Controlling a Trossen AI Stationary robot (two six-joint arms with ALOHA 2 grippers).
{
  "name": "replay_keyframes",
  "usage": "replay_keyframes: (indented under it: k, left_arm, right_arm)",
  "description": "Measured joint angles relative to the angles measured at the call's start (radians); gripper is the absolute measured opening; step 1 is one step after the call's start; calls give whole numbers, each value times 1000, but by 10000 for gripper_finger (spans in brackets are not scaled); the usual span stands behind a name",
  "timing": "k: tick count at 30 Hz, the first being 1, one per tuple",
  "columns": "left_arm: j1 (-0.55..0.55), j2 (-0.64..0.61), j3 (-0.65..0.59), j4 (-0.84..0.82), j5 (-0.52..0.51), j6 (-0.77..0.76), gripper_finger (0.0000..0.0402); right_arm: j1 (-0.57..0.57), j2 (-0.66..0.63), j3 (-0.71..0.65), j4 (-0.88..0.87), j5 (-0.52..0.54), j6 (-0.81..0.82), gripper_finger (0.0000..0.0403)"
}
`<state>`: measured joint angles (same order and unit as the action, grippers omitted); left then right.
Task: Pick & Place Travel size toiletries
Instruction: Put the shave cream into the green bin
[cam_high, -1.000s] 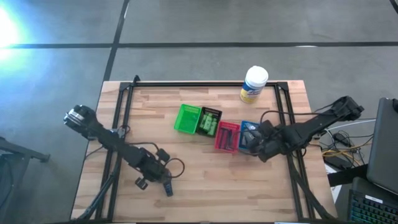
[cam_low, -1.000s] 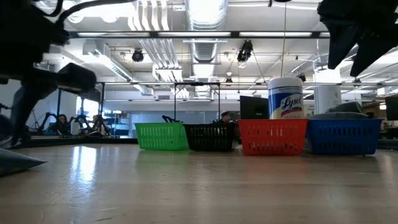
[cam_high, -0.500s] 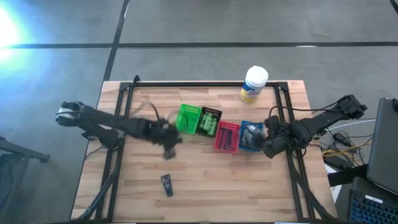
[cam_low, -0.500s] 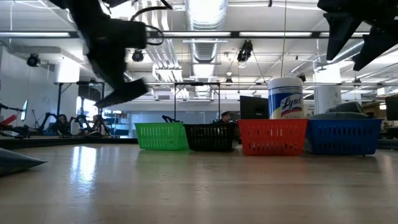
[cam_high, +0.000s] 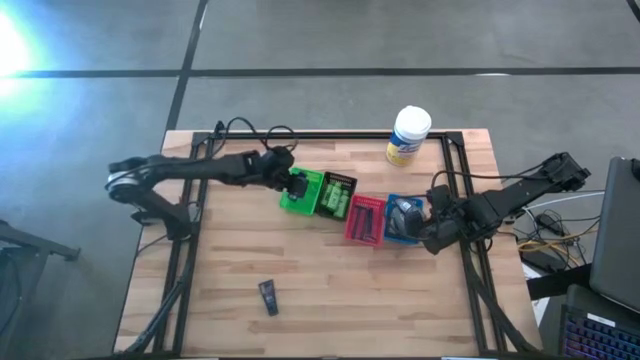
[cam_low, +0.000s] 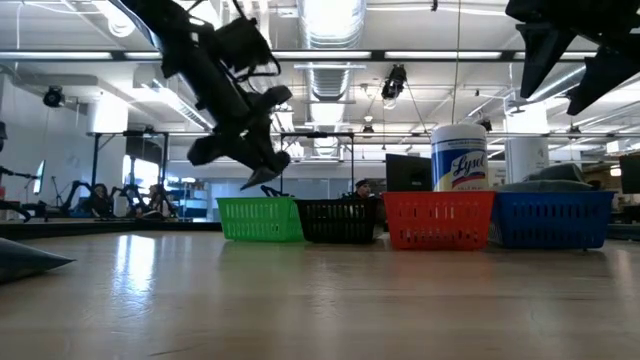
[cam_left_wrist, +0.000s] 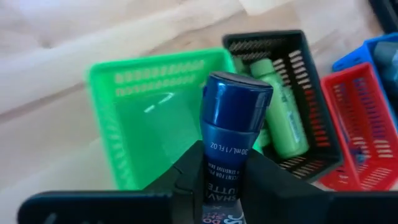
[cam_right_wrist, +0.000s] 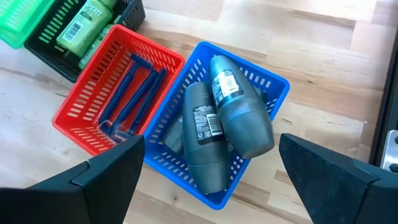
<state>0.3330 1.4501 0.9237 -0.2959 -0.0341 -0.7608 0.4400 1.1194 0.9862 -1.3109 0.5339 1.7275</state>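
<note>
While one dark tube (cam_high: 268, 296) lies alone on the table (cam_high: 330, 300) at about 7 o'clock from the bins, the row of four bins runs across the middle of the wood. Nearest the right arm, the blue bin (cam_right_wrist: 261, 87) holds several grey oblong tubes (cam_right_wrist: 239, 118) heaped together; the right gripper (cam_high: 432, 238) hangs just beside it at its 4 o'clock, fingers spread wide with nothing between them. Touching it, the red bin (cam_right_wrist: 93, 124) holds thin blue sticks (cam_right_wrist: 134, 87) lying lengthwise. Next, the black bin (cam_left_wrist: 311, 112) holds green bottles (cam_left_wrist: 280, 112). Farthest along, at 10 o'clock from the blue bin, the green bin (cam_left_wrist: 124, 93) shows a bare floor; the left gripper (cam_high: 288, 184) hovers over its outer edge, fingers closed around a blue tube (cam_left_wrist: 231, 134), cap pointing at the bin. Well behind the row, at 1 o'clock, stands a white tub (cam_high: 408, 136).
</note>
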Motion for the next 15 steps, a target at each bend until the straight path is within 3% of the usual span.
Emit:
replay_keyframes:
  k: [6, 15]
  left_arm:
    - [-1, 80, 21, 12, 18, -2, 97]
    - [-1, 62, 21, 6, 7, -3, 201]
  right_arm:
    - [0, 0, -1, 3, 0, 13, 368]
    - [0, 1, -1, 7, 0, 16, 368]
